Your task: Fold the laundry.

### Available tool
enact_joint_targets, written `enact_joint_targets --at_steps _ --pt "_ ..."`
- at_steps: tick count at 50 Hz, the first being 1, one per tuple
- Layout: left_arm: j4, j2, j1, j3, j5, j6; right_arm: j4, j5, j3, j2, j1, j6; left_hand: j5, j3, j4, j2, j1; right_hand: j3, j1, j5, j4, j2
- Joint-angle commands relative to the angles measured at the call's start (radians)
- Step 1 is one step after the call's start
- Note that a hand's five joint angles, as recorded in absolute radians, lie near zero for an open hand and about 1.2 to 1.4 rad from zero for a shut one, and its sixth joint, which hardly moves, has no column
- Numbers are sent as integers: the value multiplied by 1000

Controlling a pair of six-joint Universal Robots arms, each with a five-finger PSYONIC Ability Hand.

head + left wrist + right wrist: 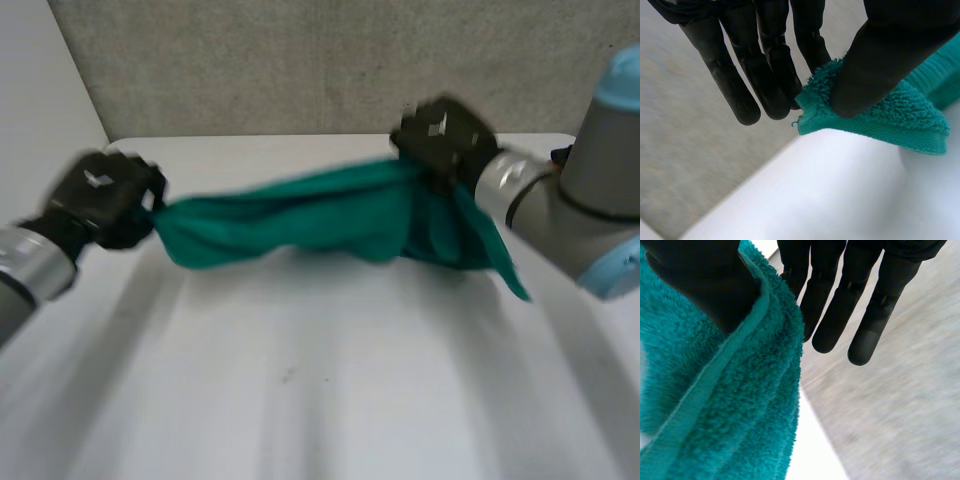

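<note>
fingers (775,75) pinch green towel (300,220) stretched over white table (320,400); grey wall (300,60) behind.

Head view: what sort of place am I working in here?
Likely a robotics lab or test station, not a home: a white table, a grey wall panel behind it, and a green towel stretched between the left hand and right hand.

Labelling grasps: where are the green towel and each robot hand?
green towel (300,215), head view, sagging middle
left robot hand (100,195), head view, its back
right robot hand (440,135), head view, its back
</note>
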Motion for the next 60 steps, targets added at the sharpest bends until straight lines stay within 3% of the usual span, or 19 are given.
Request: enact_joint_targets --at_steps 1,6,7,8,11,15,24,29,33,37,40,51,60 --pt "20 -262 -121 41 -136 225 50 65 112 106 14 -99 238 204 196 199 247 211 292 239 202 223" --pt "-11 -295 -167 63 -223 249 42 126 129 134 1 -83 192 158 150 153 201 169 251 198 161 182" --pt "-14 -288 -175 63 -225 243 40 128 132 131 0 -74 67 32 25 27 75 6 88 35 -2 19" --pt "-18 -273 -187 60 -222 223 31 125 143 117 -8 -51 -202 -236 -244 -241 -193 -274 -193 -245 -283 -262" --pt "-26 -223 -208 46 -225 180 7 110 166 69 -17 8 -579 -614 -621 -619 -571 -596 -514 -567 -604 -583" --pt "-58 -122 -222 27 -245 112 2 100 193 -11 -32 93 -709 -744 -751 -749 -700 -691 -610 -662 -699 -678" --pt "-211 6 -201 44 -321 -116 137 108 223 -88 -54 210 -692 -726 -734 -731 -683 -723 -642 -694 -732 -711" --pt "-328 -32 -185 122 -338 -256 244 152 249 -116 -84 217 -672 -706 -714 -711 -663 -759 -677 -730 -767 -746" --pt "-429 -121 -156 200 -361 -305 220 211 310 -149 -107 231 -663 -697 -705 -702 -654 -756 -674 -727 -764 -743" --pt "-557 -192 -138 251 -383 -331 119 241 397 -180 -143 311 -636 -671 -678 -676 -627 -759 -677 -730 -767 -746" --pt "-598 -216 -129 256 -378 -348 36 229 468 -193 -170 451 -639 -674 -681 -679 -630 -762 -680 -733 -770 -749" --pt "-526 -248 -124 214 -367 -327 -52 137 554 -130 -218 777 -654 -688 -696 -693 -645 -759 -677 -730 -767 -746" --pt "-492 -351 -135 251 -394 -282 -101 180 514 -76 -141 851 -542 -577 -584 -582 -534 -741 -660 -712 -750 -728"
